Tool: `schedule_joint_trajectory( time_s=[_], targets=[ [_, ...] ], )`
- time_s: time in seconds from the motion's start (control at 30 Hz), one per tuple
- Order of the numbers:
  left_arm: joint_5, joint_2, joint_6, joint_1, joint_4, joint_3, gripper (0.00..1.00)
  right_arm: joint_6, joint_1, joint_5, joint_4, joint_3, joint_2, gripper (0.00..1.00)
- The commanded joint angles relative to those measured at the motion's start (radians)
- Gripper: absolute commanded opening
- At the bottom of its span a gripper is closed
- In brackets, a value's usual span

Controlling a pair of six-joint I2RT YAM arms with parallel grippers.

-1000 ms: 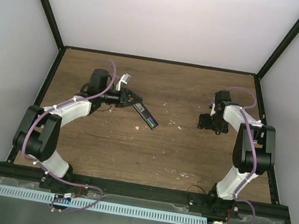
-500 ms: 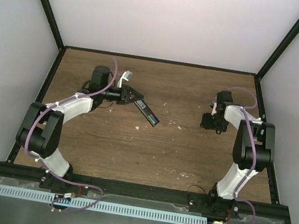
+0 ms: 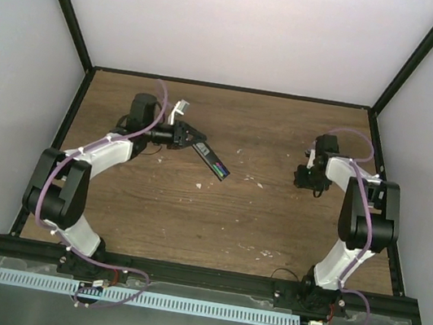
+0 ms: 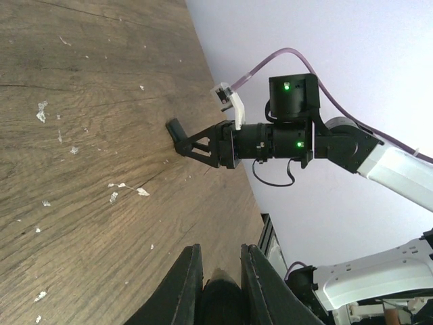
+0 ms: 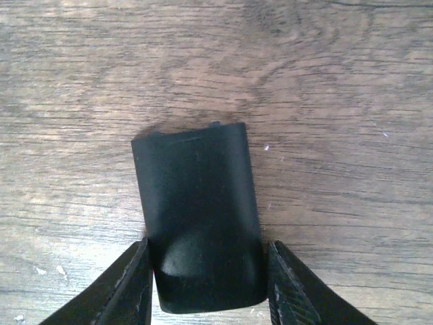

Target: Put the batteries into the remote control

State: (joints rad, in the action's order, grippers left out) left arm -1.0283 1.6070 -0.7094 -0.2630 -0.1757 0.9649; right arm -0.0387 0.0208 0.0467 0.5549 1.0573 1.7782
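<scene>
Over the last second the left fingers point(image 4: 189, 284), clamped on the slim black rectangular remote control point(image 3: 210, 160), have drawn it slightly toward the overhead frame's upper left. The right fingers point(image 5: 135, 288), gripping a short black curved plastic cover point(image 5: 196, 217), have stayed nearly in place. The remote's open bay holds the thin green and purple-blue batteries point(image 3: 220, 170), so fitting the cover looks like the remaining step.

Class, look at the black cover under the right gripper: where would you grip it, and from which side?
Pinch the black cover across its two long straight edges, near the rounded end, coming down from above. It seems to lie flat on the table, and the right gripper straddles those edges.
</scene>
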Motion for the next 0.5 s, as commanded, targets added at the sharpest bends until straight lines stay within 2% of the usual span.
schedule_joint_trajectory(
  time_s=[0.0, 0.23, 0.4, 0.47],
  targets=[
    [-0.016, -0.038, -0.009, 0.013, -0.025, -0.019, 0.0, -0.001, -0.001, 0.07, 0.042, -0.067, 0.008, 0.36],
    [0.046, -0.045, -0.033, 0.034, -0.155, -0.151, 0.0, 0.005, 0.071, 0.085, 0.026, -0.08, -0.051, 0.32],
    [0.084, -0.015, -0.152, 0.035, -0.494, -0.326, 0.0, 0.011, 0.171, 0.153, -0.008, -0.088, -0.116, 0.3],
    [0.127, -0.012, -0.156, 0.034, -0.55, -0.373, 0.0, 0.021, 0.205, 0.194, -0.033, -0.104, -0.152, 0.29]
  ],
)
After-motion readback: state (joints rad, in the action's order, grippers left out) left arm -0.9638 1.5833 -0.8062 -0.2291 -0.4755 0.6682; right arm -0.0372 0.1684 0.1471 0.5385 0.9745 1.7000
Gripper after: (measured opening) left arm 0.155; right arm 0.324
